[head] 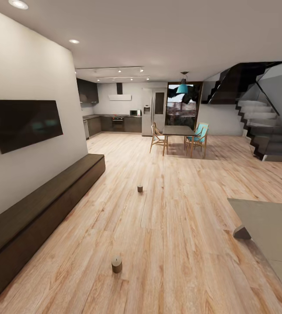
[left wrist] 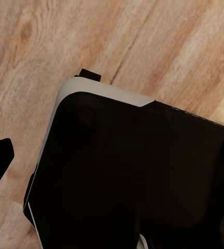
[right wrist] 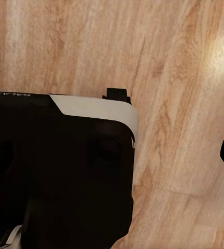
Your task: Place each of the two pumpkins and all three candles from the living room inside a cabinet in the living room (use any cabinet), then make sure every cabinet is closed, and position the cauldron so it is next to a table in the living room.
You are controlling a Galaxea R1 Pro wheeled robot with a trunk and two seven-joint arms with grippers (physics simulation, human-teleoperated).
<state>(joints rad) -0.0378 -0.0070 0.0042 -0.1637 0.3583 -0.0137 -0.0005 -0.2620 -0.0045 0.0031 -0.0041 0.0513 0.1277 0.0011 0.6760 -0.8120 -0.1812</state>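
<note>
Looking down both wrists, I see my dark base (left wrist: 133, 176) over plank floor (right wrist: 184, 62), and one dark finger edge each, so I cannot tell either gripper's state. Ahead, two candles (head: 117, 264) (head: 140, 188) stand on the floor, apparently near the long cabinet (head: 36, 213) at left.

The only lettering is on the robot's black base (right wrist: 55, 171) in the right wrist view: small pale letters at the left edge of the frame, upside down, apparently "GALAXEA". Nothing else is readable.
</note>
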